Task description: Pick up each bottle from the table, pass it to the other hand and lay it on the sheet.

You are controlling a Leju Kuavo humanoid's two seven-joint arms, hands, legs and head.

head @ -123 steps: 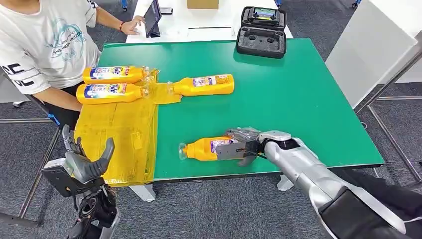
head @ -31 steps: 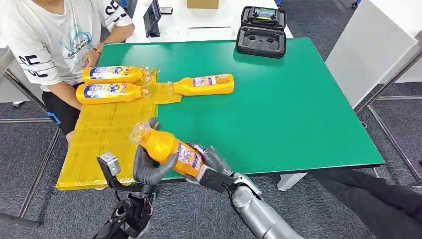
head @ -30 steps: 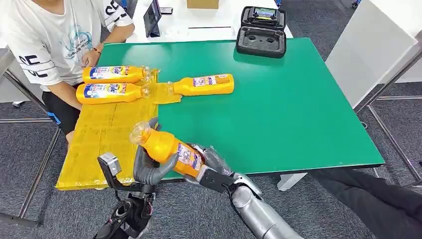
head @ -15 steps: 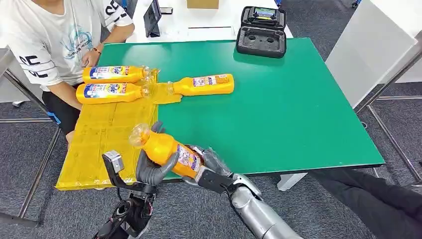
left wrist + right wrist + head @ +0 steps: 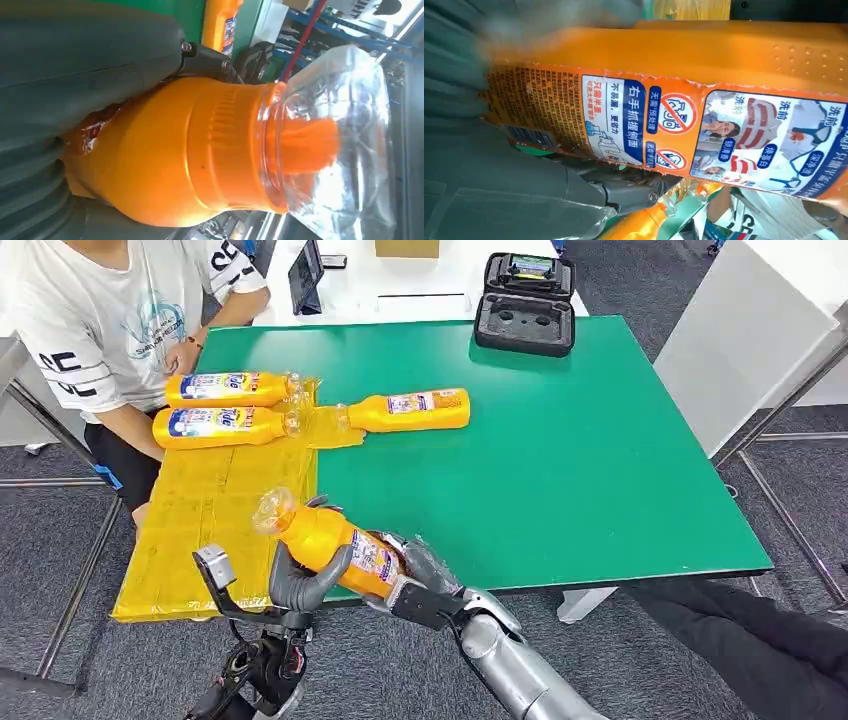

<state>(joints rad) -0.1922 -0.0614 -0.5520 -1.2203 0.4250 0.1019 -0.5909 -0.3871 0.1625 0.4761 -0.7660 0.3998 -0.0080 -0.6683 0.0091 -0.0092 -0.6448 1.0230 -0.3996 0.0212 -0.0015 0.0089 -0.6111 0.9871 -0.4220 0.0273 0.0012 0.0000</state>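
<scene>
An orange bottle (image 5: 330, 540) with a clear cap hangs tilted over the near edge of the green table (image 5: 560, 460), cap end toward the yellow sheet (image 5: 215, 530). My left hand (image 5: 305, 578) wraps its upper body just below the neck. My right hand (image 5: 418, 582) grips its labelled lower half. Close up, the left hand (image 5: 85, 60) lies round the bottle (image 5: 200, 150), and the right hand (image 5: 499, 165) lies against the bottle's label (image 5: 674, 115). Two bottles (image 5: 228, 389) (image 5: 222, 425) lie on the sheet's far end. A third bottle (image 5: 415, 410) lies on the table beside it.
A person in a white T-shirt (image 5: 100, 320) sits at the table's far left corner, hands close to the sheet's far end. A black case (image 5: 525, 305) stands open at the far edge. A white cabinet (image 5: 760, 340) and metal legs stand on the right.
My right hand has lifted the bottle off the table and carried it left to my raised left hand, which has closed round it. In the last half second only my left hand drifted slightly left.
</scene>
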